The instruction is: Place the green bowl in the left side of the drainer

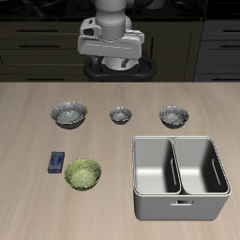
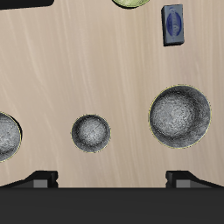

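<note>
The green bowl (image 1: 82, 174) is small, round and ribbed, and sits upright on the wooden table near its front edge. In the wrist view only a sliver of the green bowl (image 2: 131, 3) shows at the frame's edge. The drainer (image 1: 180, 141) is a light-grey tub with two deep, empty compartments split by a centre wall, standing beside the bowl; only an edge of it shows in the wrist view. My gripper (image 1: 117, 64) hangs high over the table's back edge, far from both. In the wrist view the gripper (image 2: 112, 179) is open, its fingertips (image 2: 39, 179) wide apart and holding nothing.
Three grey speckled bowls stand in a row farther back: a large one (image 1: 69, 114) (image 2: 180, 115), a small one (image 1: 120, 114) (image 2: 91, 132) and a medium one (image 1: 172, 115) (image 2: 4, 136). A small blue block (image 1: 56, 162) (image 2: 172, 23) lies beside the green bowl.
</note>
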Controlling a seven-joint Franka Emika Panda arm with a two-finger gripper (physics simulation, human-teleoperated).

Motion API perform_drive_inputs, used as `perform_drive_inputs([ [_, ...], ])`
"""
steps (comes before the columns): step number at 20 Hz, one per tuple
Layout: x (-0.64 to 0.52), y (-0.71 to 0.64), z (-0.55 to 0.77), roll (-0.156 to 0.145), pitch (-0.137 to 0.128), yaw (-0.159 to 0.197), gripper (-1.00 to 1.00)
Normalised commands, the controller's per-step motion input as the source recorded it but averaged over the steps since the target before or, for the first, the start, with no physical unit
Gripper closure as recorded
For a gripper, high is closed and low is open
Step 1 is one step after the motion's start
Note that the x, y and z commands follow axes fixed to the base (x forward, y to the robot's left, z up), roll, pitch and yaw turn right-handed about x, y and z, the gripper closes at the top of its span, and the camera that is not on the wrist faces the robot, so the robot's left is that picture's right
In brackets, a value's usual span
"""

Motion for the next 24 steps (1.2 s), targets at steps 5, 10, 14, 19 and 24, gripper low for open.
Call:
perform_drive_inputs([
  [5, 0.16, -0.25, 0.04, -0.007, -0.004, 0.007, -1.00],
  [10, 0.34, -0.47, 0.09, -0.035, -0.016, 0.018, -1.00],
  [14, 0.36, -0.53, 0.09, -0.035, 0.010, -0.023, -1.00],
  [19, 0.38, -0.35, 0.05, 0.028, 0.025, 0.030, -1.00],
  [24, 0.26, -0.19, 0.03, 0.035, -0.004, 0.057, -1.00],
])
